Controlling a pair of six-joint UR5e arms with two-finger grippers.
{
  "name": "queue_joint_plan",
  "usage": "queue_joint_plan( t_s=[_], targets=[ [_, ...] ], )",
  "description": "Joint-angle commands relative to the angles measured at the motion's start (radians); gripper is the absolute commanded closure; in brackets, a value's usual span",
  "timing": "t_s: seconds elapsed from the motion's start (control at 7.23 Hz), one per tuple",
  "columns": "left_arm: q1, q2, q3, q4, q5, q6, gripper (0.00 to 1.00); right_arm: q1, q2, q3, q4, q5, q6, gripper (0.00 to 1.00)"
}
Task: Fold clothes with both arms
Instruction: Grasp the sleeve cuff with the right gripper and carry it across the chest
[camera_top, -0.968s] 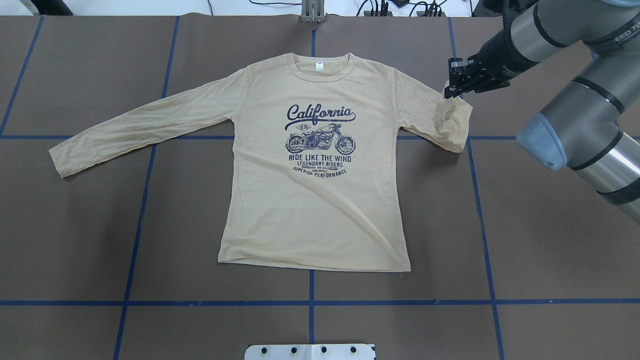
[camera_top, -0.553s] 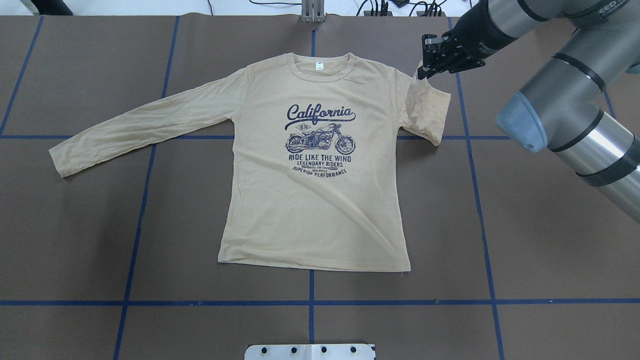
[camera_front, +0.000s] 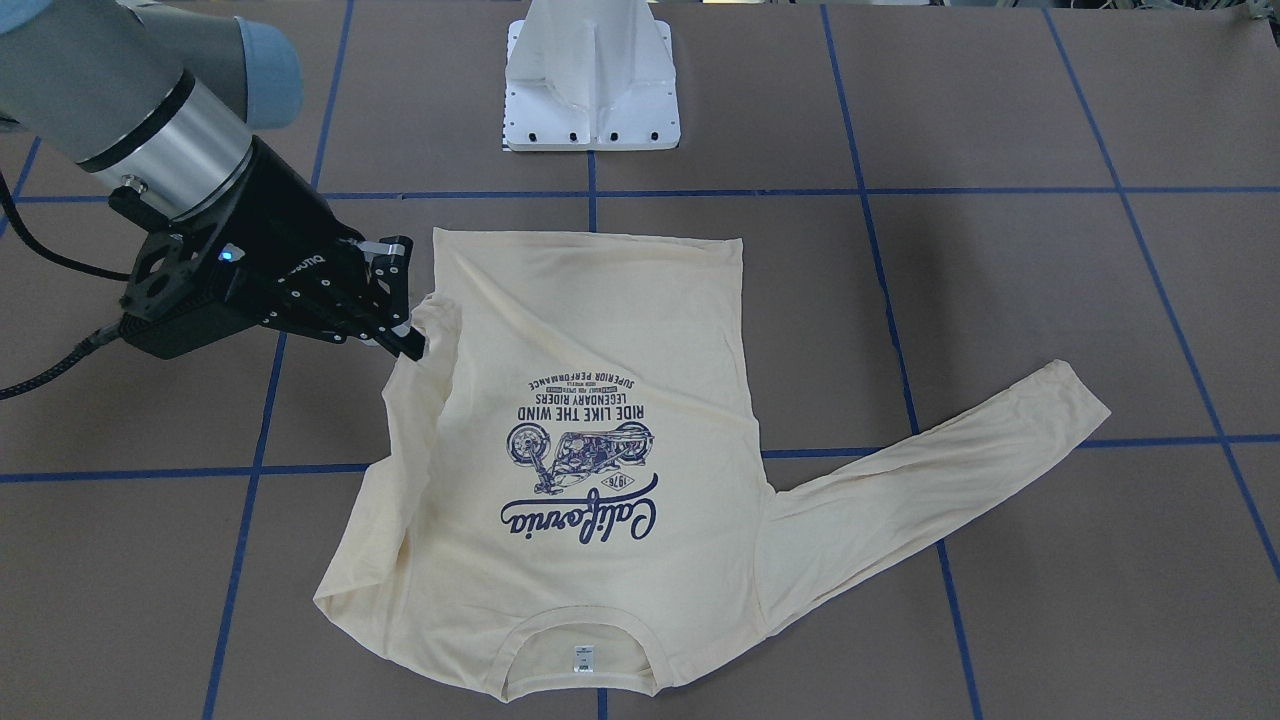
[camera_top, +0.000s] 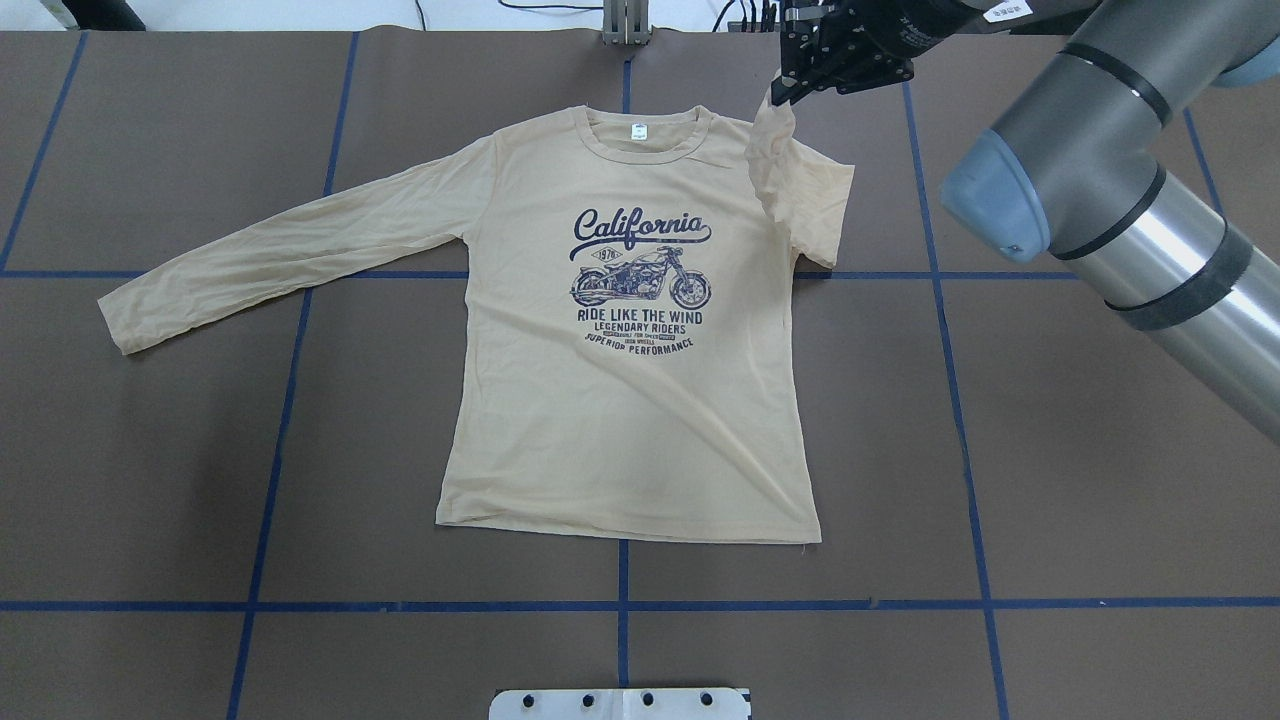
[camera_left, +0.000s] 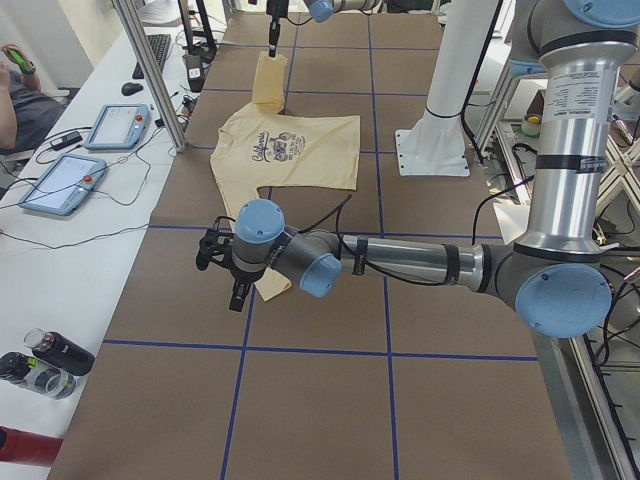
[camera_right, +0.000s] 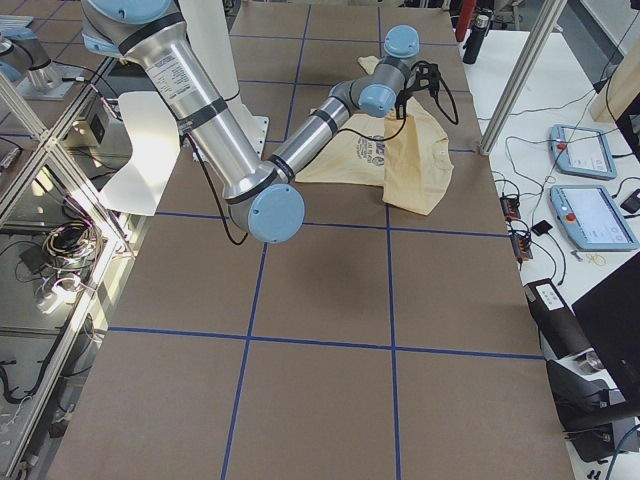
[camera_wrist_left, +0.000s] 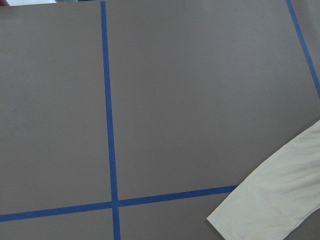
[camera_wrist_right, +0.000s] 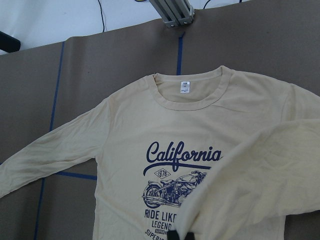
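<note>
The pale cream-yellow T-shirt (camera_top: 620, 420) lies flat, print up, collar toward the table's far edge. My right gripper (camera_top: 787, 92) is shut on the cuff of the shirt's right sleeve (camera_top: 800, 190). It holds the cuff lifted above the shoulder, and the sleeve hangs doubled back on itself. From the front, this gripper (camera_front: 408, 338) pinches the cuff at the shirt's edge. The other sleeve (camera_top: 280, 250) lies stretched out flat. My left gripper (camera_left: 228, 275) hovers by that sleeve's cuff (camera_wrist_left: 275, 200); I cannot tell whether it is open or shut.
The brown table cover carries a grid of blue tape lines (camera_top: 620, 605). The white pedestal base (camera_front: 590, 80) stands at the near middle edge. A side bench with tablets (camera_left: 60, 180) and bottles (camera_left: 40, 365) runs along the far edge, with a person's arm (camera_left: 15, 100) there.
My right gripper has carried the sleeve cuff left and toward the far edge, from beside the shirt to above its shoulder. The sleeve now folds further inward.
</note>
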Motion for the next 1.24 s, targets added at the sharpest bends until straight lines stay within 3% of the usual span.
queue_joint_plan(
  t_s=[0.0, 0.83, 1.11],
  targets=[
    [0.000, 0.000, 0.000, 0.000, 0.000, 0.001, 0.01, -0.005, 0.082, -0.084, 0.001, -0.006, 0.007, 1.00],
    [0.000, -0.003, 0.017, 0.000, 0.002, 0.000, 0.01, -0.130, 0.292, -0.412, 0.004, -0.109, 0.046, 1.00],
    [0.000, -0.003, 0.018, 0.000, 0.002, -0.002, 0.01, -0.190, 0.308, -0.489, 0.086, -0.188, 0.054, 1.00]
  ],
)
